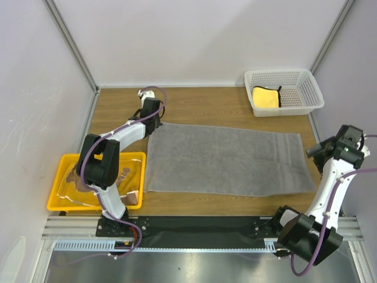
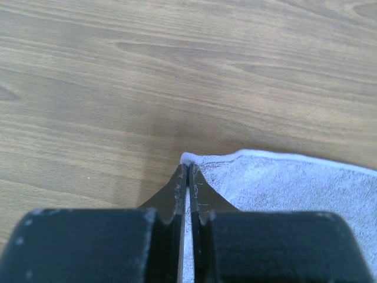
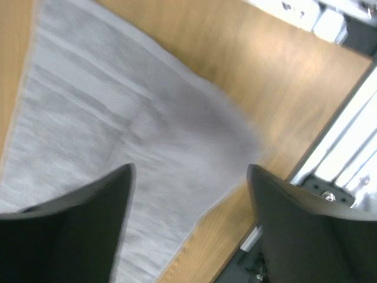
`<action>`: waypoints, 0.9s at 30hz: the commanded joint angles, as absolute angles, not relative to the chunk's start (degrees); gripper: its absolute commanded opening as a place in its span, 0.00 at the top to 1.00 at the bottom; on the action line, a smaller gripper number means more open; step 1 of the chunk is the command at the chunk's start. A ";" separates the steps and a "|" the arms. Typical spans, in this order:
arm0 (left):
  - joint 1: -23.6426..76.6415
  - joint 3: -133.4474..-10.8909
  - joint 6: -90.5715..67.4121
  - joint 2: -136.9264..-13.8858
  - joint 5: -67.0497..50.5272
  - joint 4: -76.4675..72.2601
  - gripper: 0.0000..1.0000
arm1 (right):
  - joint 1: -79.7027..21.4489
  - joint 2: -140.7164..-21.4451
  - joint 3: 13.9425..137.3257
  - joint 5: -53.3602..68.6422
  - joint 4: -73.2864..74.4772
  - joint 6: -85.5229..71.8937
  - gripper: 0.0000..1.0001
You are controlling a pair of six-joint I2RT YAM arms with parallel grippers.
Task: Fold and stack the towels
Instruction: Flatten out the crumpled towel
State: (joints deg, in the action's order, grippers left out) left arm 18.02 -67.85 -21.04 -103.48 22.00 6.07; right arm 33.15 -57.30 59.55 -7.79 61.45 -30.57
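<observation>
A grey towel (image 1: 227, 160) lies spread flat across the middle of the table. My left gripper (image 1: 154, 119) is at its far left corner, shut on that corner; the left wrist view shows the fingers (image 2: 177, 191) pinching the towel's edge (image 2: 283, 183). My right gripper (image 1: 315, 150) is open and empty, above the towel's right end; its wrist view shows the grey towel (image 3: 118, 135) below between spread fingers (image 3: 88, 206). A yellow towel (image 1: 265, 98) with black edging lies folded in the white basket. A yellow-orange towel with brown print (image 1: 121, 177) lies in the yellow tray.
The white mesh basket (image 1: 311, 88) stands at the far right. The yellow plastic tray (image 1: 56, 197) sits at the near left, beside my left arm. A metal rail (image 1: 200, 227) runs along the table's near edge; walls close the left, back and right.
</observation>
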 commanded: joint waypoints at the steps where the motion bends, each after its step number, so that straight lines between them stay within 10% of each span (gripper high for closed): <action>1: 18.10 -68.99 -19.52 -102.13 20.39 5.62 0.90 | 33.57 -58.97 67.66 -5.89 61.78 -26.81 0.05; 6: 19.16 -72.77 -17.67 -99.68 22.50 11.50 0.54 | 32.70 -57.13 71.63 -1.94 58.46 -24.70 0.01; 15: 25.38 -74.80 -20.04 -89.83 17.57 18.10 0.20 | 14.87 -65.11 56.96 -5.36 32.98 -33.92 0.00; 27: 41.81 -62.95 -23.03 -82.45 9.78 17.59 0.15 | 14.15 -88.32 53.88 -6.94 11.52 -37.27 0.08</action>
State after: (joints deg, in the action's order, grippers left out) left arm 38.61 -67.09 -21.56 -86.19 15.38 18.59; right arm 14.41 -85.25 53.47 -4.69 18.63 -36.01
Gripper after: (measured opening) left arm 0.851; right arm 0.931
